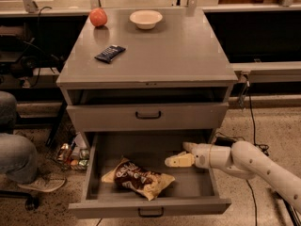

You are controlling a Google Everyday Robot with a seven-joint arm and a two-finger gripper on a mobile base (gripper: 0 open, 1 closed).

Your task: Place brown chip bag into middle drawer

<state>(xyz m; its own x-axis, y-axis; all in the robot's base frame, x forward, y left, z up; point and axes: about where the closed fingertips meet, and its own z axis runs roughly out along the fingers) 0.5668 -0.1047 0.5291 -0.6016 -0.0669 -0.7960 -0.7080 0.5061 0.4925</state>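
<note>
Middle drawer (149, 206) stands open, its handle just above the lower frame edge. You see the brown chip bag (138, 179) lying flat towards the drawer's front-left corner. The arm, cut off at the right, reaches in level. Its pincer (177, 154) is spread and empty by the right wall, apart from the bag.

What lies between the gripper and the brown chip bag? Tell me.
Only bare floor of the middle drawer, as the camera view shows. The open gripper hangs inside it, beside the brown chip bag, not touching.
</note>
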